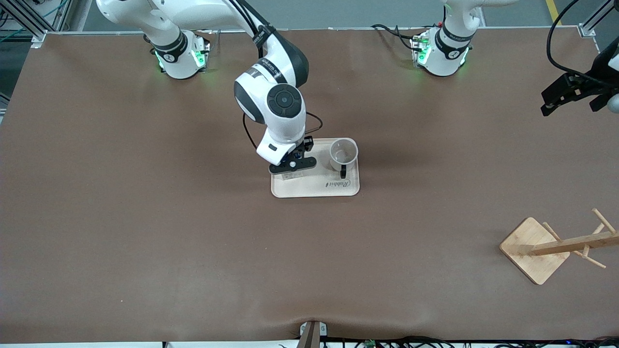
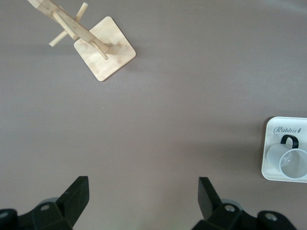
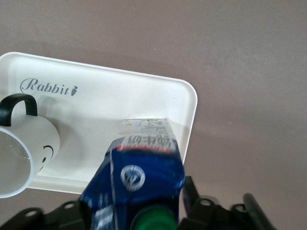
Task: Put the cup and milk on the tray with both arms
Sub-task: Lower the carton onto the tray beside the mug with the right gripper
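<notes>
The cup (image 1: 344,153) is already stood on the tray (image 1: 316,189), at the end toward the left arm, so the milk is the step in hand. The milk (image 3: 139,177) is pinched between the fingers of the right gripper (image 1: 292,166) and held over the tray's free end, beside the cup — whether its base is touching down cannot be told. Next, a settled carton and a release are called for. The left gripper (image 2: 144,201) waits with fingers spread and nothing held, up over bare table toward the left arm's end.
</notes>
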